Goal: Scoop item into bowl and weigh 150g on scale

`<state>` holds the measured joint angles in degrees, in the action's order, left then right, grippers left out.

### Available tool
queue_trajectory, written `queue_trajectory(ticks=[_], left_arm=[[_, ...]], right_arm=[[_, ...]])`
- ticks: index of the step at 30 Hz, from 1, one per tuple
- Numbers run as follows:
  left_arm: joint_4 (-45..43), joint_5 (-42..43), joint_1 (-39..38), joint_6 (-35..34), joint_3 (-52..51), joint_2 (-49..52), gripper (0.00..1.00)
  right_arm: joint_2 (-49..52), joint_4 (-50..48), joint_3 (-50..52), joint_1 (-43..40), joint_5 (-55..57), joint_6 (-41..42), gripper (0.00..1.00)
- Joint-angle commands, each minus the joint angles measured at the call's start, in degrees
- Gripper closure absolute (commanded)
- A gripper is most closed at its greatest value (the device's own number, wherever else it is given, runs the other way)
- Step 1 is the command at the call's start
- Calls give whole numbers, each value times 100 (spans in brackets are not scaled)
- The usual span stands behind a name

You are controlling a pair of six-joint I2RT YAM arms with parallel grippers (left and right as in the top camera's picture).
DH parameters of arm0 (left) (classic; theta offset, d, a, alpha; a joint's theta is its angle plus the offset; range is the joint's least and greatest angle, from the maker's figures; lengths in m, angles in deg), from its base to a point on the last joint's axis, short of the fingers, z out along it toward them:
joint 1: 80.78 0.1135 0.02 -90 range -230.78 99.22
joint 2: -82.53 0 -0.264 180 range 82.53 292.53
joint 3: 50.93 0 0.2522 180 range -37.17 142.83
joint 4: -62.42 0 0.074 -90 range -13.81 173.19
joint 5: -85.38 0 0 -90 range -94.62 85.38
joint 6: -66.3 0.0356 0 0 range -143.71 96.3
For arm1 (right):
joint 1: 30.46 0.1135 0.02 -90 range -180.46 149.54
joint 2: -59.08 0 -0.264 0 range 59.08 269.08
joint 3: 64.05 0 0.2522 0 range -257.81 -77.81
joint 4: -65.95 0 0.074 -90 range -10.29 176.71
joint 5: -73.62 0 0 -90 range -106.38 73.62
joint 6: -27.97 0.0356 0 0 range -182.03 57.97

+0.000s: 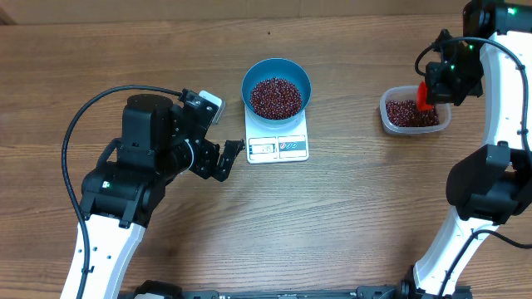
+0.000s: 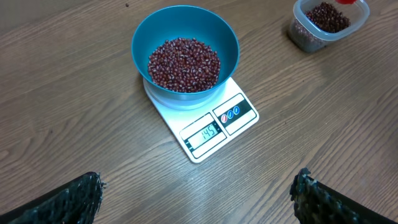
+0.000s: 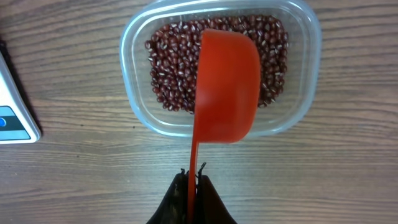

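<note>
Since the bowl (image 1: 277,73) already sits on the scale (image 1: 278,143) with a good heap of beans (image 1: 276,97) in it, the overhead view suggests the scooping is mostly done. The scale lies with its long axis running from the bowl end to the button edge, and that edge faces the robot's side of the worktop (image 1: 125,50). On the right-arm side of the scale, well apart from it, stands a clear tub (image 1: 414,114) with more beans. The right end effector (image 1: 434,83) holds a red scoop (image 1: 425,96) over it. The left end effector (image 1: 226,158) is raised just beside the scale on the left-arm side, touching nothing.

In the left wrist view, the two fingers (image 2: 68,199) are spread wide at the bottom corners with nothing between them. The display (image 2: 204,133) on the scale's near edge looks like it reads 145, though the digits are small. If so, only a small top-up is left, and then the reading should be checked.

In the right wrist view, the right end effector is pressed together on the scoop's thin handle. The scoop's long axis runs straight away from the fingers, cup end forward, over the tub on the side away from the scale (image 3: 15,112). I cannot tell whether the cup holds any beans. By my judgement the next load should be a light one, because a full cup would likely overshoot.
</note>
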<state>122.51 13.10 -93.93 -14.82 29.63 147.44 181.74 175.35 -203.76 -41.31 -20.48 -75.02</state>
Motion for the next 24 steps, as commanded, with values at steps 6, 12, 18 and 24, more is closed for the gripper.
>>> queue_trajectory(ticks=[6,12,18,24], left_arm=[[-2,-22,-37,-101,105,-39,0],[-2,-20,-37,-101,105,-39,0],[-2,-20,-37,-101,105,-39,1],[-2,-22,-37,-103,105,-39,0]], right_arm=[[72,-216,358,-26,0,-107,96],[76,-492,376,-26,-166,-271,96],[81,-511,376,-26,-308,-470,96],[83,-619,737,-26,-304,-599,96]])
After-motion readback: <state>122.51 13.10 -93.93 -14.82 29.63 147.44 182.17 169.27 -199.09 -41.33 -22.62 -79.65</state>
